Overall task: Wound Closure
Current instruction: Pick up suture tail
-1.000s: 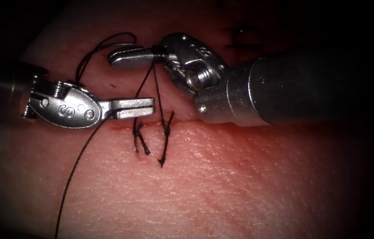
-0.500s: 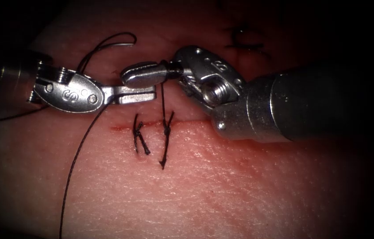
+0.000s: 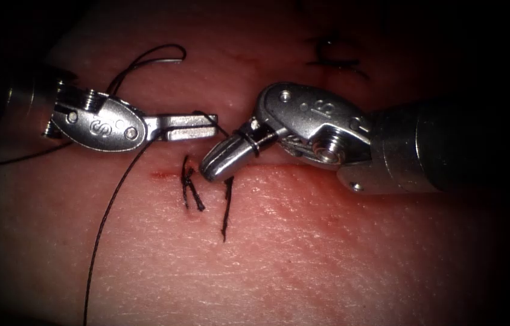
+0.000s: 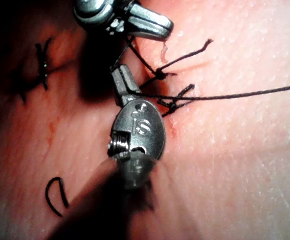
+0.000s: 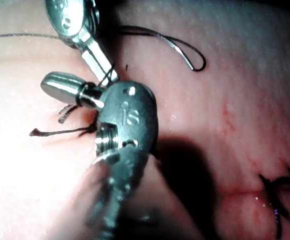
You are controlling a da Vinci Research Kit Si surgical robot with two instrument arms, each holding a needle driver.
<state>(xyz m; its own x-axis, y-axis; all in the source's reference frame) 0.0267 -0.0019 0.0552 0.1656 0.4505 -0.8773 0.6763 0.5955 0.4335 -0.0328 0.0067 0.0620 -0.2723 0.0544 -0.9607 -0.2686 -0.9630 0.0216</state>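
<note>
The cut (image 3: 303, 172) runs across the tissue (image 3: 327, 253). Two knotted stitches (image 3: 189, 187) cross it, and the short tail (image 3: 226, 211) of one lies on the near side. My left tool (image 3: 209, 127) (image 4: 121, 75) hovers just beyond the cut at its left end, shut on the long thread (image 3: 107, 211). That thread is wound once, as a loop (image 3: 250, 142), around the base of my right tool's jaws. My right tool (image 3: 209, 172) (image 5: 47, 84) is shut with nothing between its jaws, tip over the stitches. The curved needle (image 3: 161, 51) (image 5: 193, 56) lies free on the tissue beyond the cut.
An older stitch (image 3: 333, 55) (image 4: 41, 62) sits on the far right of the tissue. Red fluid (image 3: 161, 175) marks the cut's left end. The long thread (image 4: 264, 91) trails off across the near side of the tissue.
My right tool swung its jaws from beyond the left tool's down to the stitches, keeping the thread loop around them. The left tool rose slightly away from the cut.
</note>
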